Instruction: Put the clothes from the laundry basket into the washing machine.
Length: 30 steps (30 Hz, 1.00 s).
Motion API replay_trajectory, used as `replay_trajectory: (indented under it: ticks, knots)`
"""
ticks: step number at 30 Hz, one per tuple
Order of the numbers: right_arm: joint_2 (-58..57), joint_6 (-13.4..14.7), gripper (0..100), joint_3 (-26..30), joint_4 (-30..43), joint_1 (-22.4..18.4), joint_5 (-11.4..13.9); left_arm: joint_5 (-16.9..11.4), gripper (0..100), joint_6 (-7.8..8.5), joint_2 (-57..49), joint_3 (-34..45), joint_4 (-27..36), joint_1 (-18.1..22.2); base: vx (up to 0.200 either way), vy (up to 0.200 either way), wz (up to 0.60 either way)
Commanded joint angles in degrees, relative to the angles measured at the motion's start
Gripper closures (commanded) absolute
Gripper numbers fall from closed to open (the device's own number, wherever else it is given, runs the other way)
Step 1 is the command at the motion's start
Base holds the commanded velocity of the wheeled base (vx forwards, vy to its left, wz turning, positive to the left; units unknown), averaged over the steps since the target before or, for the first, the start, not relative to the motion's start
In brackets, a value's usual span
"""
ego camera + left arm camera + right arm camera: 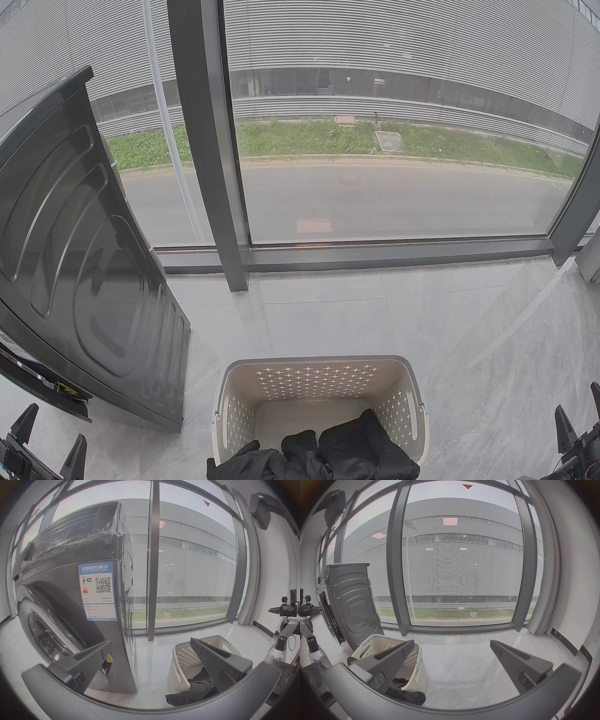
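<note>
Pale floor [375, 312] holds laundry basket [312, 382] beside washing machine [81, 269].

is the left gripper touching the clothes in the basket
Apart. Head view shows open floor between the left gripper and the clothes in the basket.

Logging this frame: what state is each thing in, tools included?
Left tool: open, empty.
Right tool: open, empty.
Laundry basket: upright on the floor, holding clothes.
Clothes: dark, heaped in the basket, some draped over its near rim.
Washing machine: upright beside the basket; door state unclear.
</note>
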Motion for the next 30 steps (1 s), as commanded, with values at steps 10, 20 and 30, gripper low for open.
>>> replay_trajectory:
  ticks: [10, 20, 30]
  knots:
    - [-0.9, 0.0, 0, 1.0, 0.0, 0.0, 0.0, 0.0, 0, -0.19, -0.9, 1.0, 0.0, 0.0, -0.100, 0.000, 0.00]
    - [-0.9, 0.3, 0, 1.0, 0.0, 0.0, -0.1, -0.1, 0, -0.28, -0.9, 1.0, 0.0, 0.0, -0.200, 0.000, 0.00]
    - [-0.9, 0.3, 0, 1.0, 0.0, 0.0, -0.1, -0.1, 0, -0.54, -0.9, 1.0, -0.1, 0.1, -0.060, 0.000, 0.00]
